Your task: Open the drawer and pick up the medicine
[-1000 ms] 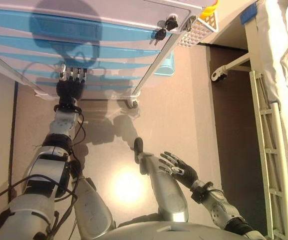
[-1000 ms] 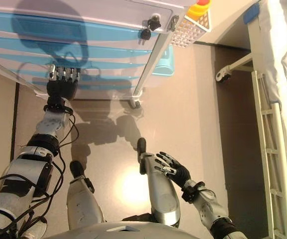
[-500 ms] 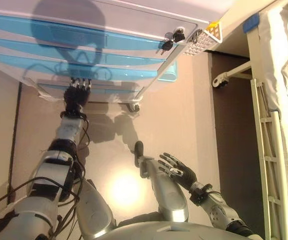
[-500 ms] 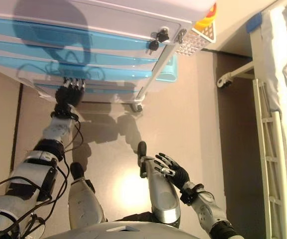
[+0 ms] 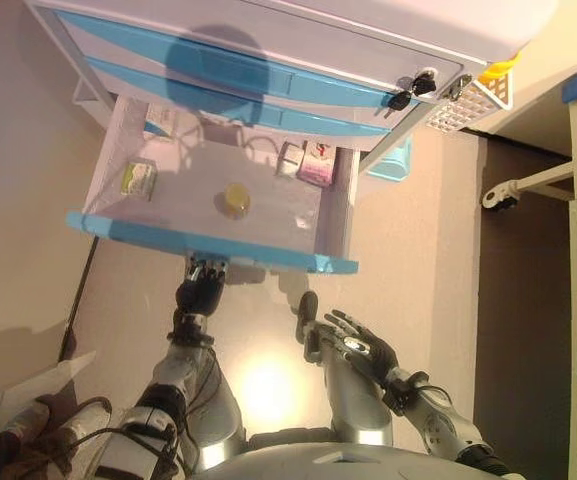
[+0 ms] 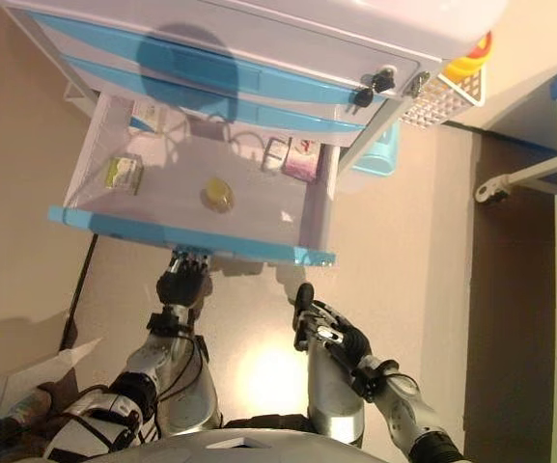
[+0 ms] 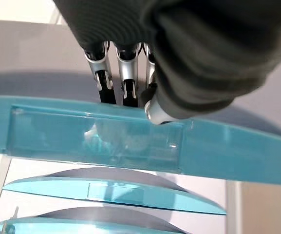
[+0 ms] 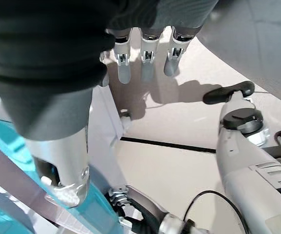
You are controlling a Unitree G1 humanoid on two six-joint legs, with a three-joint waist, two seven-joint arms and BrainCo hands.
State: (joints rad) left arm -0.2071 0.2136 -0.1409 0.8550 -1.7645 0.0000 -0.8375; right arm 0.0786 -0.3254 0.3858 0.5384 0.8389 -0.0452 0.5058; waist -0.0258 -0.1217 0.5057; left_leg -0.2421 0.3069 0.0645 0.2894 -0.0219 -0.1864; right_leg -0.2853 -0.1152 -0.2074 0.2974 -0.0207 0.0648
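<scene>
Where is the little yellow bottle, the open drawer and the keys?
yellow bottle (image 5: pixel 235 198), left eye view, on its round top.
open drawer (image 5: pixel 208 243), left eye view, on its blue front edge.
keys (image 5: pixel 411 90), left eye view, on the dark key heads.

Drawer (image 5: pixel 204 243) front glossy translucent blue plastic; floor (image 5: pixel 408 250) smooth, shiny.

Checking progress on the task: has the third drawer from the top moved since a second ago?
Yes. The third drawer from the top has slid out of the cabinet toward the robot, drawn by the left hand under its front edge.
</scene>
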